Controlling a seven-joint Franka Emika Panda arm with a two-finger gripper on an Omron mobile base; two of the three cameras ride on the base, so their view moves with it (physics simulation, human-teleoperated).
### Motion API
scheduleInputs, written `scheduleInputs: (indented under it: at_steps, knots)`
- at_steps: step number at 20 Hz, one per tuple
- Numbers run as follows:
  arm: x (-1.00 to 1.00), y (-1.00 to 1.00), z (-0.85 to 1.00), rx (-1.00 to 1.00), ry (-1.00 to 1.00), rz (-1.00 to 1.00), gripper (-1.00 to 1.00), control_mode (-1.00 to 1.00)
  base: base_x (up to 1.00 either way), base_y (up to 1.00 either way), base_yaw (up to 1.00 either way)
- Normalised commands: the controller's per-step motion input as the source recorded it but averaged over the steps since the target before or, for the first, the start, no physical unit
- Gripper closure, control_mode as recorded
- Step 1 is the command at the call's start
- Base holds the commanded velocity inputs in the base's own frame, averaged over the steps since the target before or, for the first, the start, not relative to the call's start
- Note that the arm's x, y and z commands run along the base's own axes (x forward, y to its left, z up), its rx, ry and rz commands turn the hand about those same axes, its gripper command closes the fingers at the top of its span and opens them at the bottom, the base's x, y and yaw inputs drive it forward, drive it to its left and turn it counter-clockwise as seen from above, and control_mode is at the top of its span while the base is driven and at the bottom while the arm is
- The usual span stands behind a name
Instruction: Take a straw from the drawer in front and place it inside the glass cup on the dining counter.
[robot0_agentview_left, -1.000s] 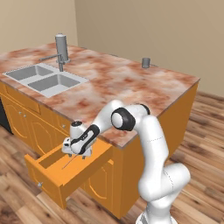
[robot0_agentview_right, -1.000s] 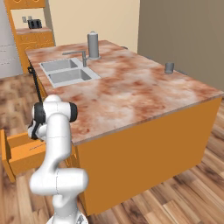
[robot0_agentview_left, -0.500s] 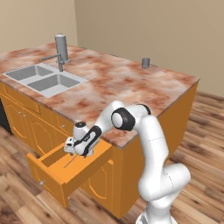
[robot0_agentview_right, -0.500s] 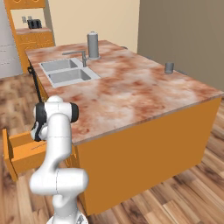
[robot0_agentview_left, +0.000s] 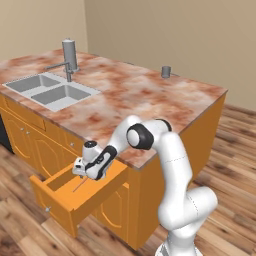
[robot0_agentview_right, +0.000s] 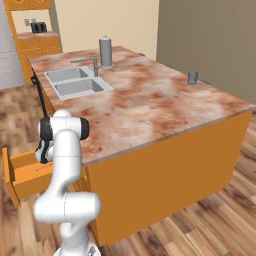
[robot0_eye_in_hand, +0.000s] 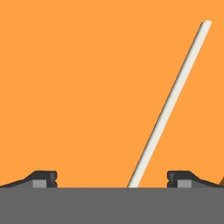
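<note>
Now two-finger gripper (robot0_eye_in_hand: 112, 178) spread wide, gripping nothing, low inside pulled-out shallow orange wooden drawer (robot0_agentview_left: 70, 196); thin pale straight straw (robot0_eye_in_hand: 169, 103) flat between fingertips.

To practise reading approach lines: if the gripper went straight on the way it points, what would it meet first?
Probably the straw, lying on the drawer floor between the open fingers of the gripper; depth is unclear, so possibly the floor.
</note>
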Motion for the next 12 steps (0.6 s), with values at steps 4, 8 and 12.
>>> scheduleInputs:
  at_steps: [4,8,12]
  knots:
    - [0.0,0.0,-0.55,-0.06,0.0,0.0,-1.0,-1.0,0.0,0.0,0.0]
    - [0.0,0.0,-0.59,-0.06,0.01,0.0,1.0,-1.0,0.0,0.0,0.0]
    - [0.0,-0.03,-0.5,-0.03,0.05,0.0,1.0,-1.0,0.0,0.0,0.0]
